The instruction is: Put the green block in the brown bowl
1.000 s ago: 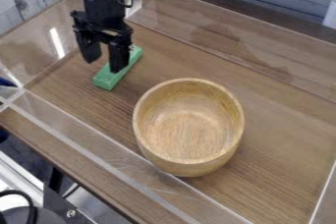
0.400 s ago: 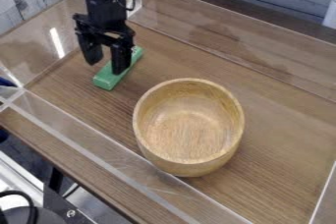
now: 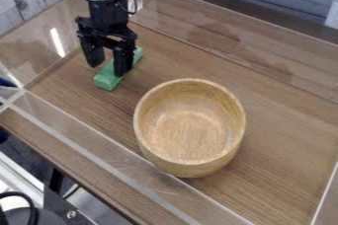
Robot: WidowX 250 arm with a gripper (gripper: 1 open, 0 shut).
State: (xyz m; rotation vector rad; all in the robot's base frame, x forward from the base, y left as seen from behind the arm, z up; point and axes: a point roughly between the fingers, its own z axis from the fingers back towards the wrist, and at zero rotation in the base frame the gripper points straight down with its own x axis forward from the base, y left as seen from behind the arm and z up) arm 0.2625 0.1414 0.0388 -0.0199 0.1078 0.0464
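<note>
A: The tabletop (image 3: 264, 81) is a broad wooden surface inside clear walls, with a raised edge along the front and left. What sits on it?

B: The brown bowl (image 3: 191, 126) is the biggest thing there, upright, empty, near the middle-front. Well apart from it, toward the back left, the green block (image 3: 114, 72) lies flat on the wood.

A: And the tool (image 3: 106, 61)?

B: It points straight down over the block with its fingers spread wide, one to each side of the bar's middle. Compared with a second ago it has sunk a little, so the fingertips now sit lower around the block. Nothing is grasped yet.

A: What does that mean for the task?

B: Likely the reach is ending and the close comes next; the block hasn't shifted.

A: Any crowding?

B: The left wall stands near the block, but the stretch between block and bowl looks open, and the bowl's mouth is far wider than the bar.
</note>
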